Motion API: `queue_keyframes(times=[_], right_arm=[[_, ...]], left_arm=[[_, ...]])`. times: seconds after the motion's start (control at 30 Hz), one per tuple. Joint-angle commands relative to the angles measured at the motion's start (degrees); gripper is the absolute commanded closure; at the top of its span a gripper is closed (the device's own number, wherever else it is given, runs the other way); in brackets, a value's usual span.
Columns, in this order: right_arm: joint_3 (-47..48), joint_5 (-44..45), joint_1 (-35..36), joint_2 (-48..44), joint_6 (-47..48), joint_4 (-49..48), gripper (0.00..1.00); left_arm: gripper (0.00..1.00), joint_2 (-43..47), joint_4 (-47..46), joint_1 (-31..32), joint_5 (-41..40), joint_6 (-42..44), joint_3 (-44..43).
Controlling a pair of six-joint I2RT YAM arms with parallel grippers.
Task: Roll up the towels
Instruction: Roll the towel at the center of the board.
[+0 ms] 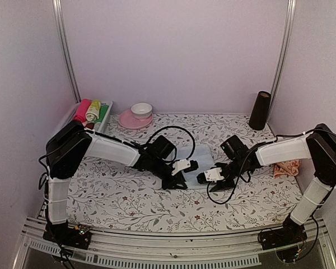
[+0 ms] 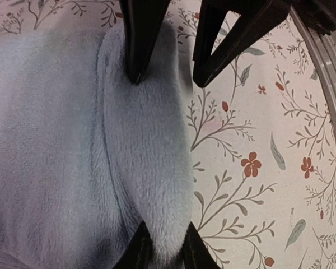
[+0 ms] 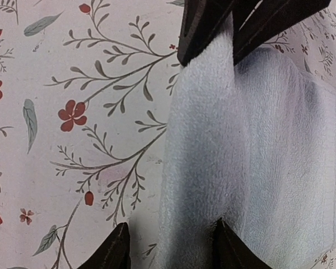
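The left gripper (image 2: 165,252) is narrow and pinches the folded near edge of the blue towel (image 2: 56,140). Plush cloth fills the gap between its fingers (image 2: 139,253). Facing it, the right gripper (image 3: 172,249) stands about half wide and holds nothing. One of its fingers (image 3: 227,246) rests on the towel, and the other sits on the sheet (image 3: 73,140) just beside the towel's edge.

The fold (image 2: 151,157) is a thick, rolled-over lip. Its long axis runs from one gripper to the other, left to right across the counter (image 1: 129,204). The rest of the blue towel lies flat behind the fold, spreading toward the back wall, at mid-counter between the two arms. The sheet, white with leafy sprigs and red flowers, covers the counter.

The peach towel (image 1: 287,168) lies bunched at the counter's right edge, beside the right arm and well apart from the blue one. Which way it points cannot be told.

At back left, a pale tray (image 1: 108,112) holds three rolled items side by side: pink (image 1: 82,110), yellow-green (image 1: 93,110) and green (image 1: 103,114). Their long axes run roughly front to back. Just right of the tray, a pink plate (image 1: 126,120) carries a white bowl (image 1: 141,109). A black cylinder (image 1: 260,110) stands upright at back right.
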State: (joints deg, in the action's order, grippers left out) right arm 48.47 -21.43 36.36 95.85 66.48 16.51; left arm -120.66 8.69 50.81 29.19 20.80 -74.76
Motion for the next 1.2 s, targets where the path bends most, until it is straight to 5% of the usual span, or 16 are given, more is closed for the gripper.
queue_keyframes(times=[0.0,0.2,0.33,0.67,1.17], right_arm=[[0.44,4.83,0.2,2.7,-1.47,-0.36,0.56],[1.65,7.31,0.2,4.95,-2.99,-0.35,0.72],[3.33,6.22,0.2,5.83,-3.51,2.65,0.83],[12.77,-7.05,-1.02,9.29,-4.25,19.84,0.92],[20.35,-17.81,-5.68,17.69,-1.4,34.4,0.92]], left_arm=[[0.77,-1.41,4.49,-1.05,0.03,-0.69,0.15],[0.38,1.91,2.3,-1.43,-1.12,-1.41,1.55],[0.28,6.97,-2.22,-1.24,-3.83,-1.94,5.0],[0.27,18.46,-23.17,6.73,-23.56,6.44,20.87],[0.37,12.56,-23.67,12.69,-29.15,13.05,18.23]])
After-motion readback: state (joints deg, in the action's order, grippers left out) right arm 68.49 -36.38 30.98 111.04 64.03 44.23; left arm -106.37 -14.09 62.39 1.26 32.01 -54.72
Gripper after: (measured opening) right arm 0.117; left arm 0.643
